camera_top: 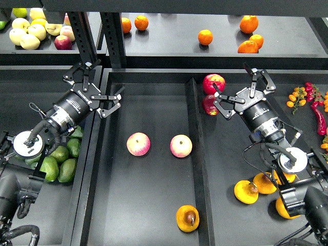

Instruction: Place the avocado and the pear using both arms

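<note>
Avocado point(49, 168): lower left pile; smooth, firm, likely slippery; grip across its middle.
Pear point(187, 219): bottom centre; rounded, bruisable; grip its sides.
Left tool point(93, 84): open, empty.
Right tool point(242, 86): open, empty.

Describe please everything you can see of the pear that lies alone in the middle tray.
The pear is roundish, smooth and yellow-orange, with a dark brown blotch at its middle. It lies near the front of the black middle tray, close beside the divider wall on its right; whether they touch is unclear. Neither gripper is near it, and no other fruit touches it.
</note>
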Robot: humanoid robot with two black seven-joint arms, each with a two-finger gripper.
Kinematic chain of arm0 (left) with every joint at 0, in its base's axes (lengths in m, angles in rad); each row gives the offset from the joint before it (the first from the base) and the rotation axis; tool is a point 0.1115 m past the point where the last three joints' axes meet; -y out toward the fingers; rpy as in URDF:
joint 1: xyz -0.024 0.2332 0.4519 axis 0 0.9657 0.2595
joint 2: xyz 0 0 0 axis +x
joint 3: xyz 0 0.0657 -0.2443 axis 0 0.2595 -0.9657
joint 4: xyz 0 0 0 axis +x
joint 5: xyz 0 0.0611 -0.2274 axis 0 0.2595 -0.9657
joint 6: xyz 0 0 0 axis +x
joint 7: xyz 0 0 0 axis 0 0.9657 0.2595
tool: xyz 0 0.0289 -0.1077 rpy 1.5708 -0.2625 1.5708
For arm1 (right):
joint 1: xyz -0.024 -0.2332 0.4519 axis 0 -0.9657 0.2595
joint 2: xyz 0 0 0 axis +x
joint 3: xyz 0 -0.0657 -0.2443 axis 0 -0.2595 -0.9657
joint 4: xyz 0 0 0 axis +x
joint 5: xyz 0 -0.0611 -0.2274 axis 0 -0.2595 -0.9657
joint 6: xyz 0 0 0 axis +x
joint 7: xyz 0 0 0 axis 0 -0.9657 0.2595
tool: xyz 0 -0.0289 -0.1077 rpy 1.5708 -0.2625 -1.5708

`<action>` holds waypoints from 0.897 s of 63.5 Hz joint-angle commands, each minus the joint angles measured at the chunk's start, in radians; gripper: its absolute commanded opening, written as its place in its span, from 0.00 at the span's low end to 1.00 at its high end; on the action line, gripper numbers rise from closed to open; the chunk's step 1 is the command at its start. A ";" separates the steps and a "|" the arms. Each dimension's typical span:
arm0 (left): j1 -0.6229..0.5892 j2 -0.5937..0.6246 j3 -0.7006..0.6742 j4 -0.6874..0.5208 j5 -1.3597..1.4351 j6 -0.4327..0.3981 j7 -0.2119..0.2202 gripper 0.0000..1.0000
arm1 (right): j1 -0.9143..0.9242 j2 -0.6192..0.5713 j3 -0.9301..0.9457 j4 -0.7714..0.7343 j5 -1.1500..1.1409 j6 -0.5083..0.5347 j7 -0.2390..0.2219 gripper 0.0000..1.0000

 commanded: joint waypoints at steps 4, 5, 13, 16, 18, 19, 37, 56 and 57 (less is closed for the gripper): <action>0.014 -0.002 -0.009 -0.072 -0.116 0.099 -0.034 0.99 | -0.002 0.000 0.003 -0.002 0.000 0.000 -0.003 1.00; 0.013 -0.002 -0.009 -0.072 -0.120 0.101 -0.036 0.99 | -0.002 0.000 0.003 -0.002 0.000 0.000 -0.003 1.00; 0.014 -0.002 -0.018 -0.072 -0.133 0.101 -0.039 0.99 | 0.003 0.000 -0.007 0.000 0.000 0.000 -0.021 1.00; 0.014 -0.002 -0.018 -0.072 -0.134 0.101 -0.039 0.99 | 0.006 0.000 -0.014 0.000 -0.002 0.000 -0.053 1.00; 0.014 -0.002 -0.020 -0.071 -0.134 0.101 -0.039 0.99 | 0.010 0.000 -0.031 0.001 0.000 0.000 -0.101 1.00; 0.014 -0.002 -0.020 -0.071 -0.134 0.101 -0.039 0.99 | 0.010 0.000 -0.034 0.001 0.000 0.000 -0.110 1.00; 0.016 -0.002 -0.020 -0.071 -0.139 0.095 -0.038 0.99 | 0.134 -0.204 -0.341 0.027 0.052 0.000 -0.251 1.00; 0.017 -0.002 -0.020 -0.068 -0.139 0.092 -0.030 0.99 | 0.260 -0.366 -0.792 0.069 0.120 0.000 -0.315 1.00; 0.017 -0.002 -0.020 -0.068 -0.139 0.092 -0.030 0.99 | 0.260 -0.366 -0.803 0.069 0.120 0.000 -0.315 1.00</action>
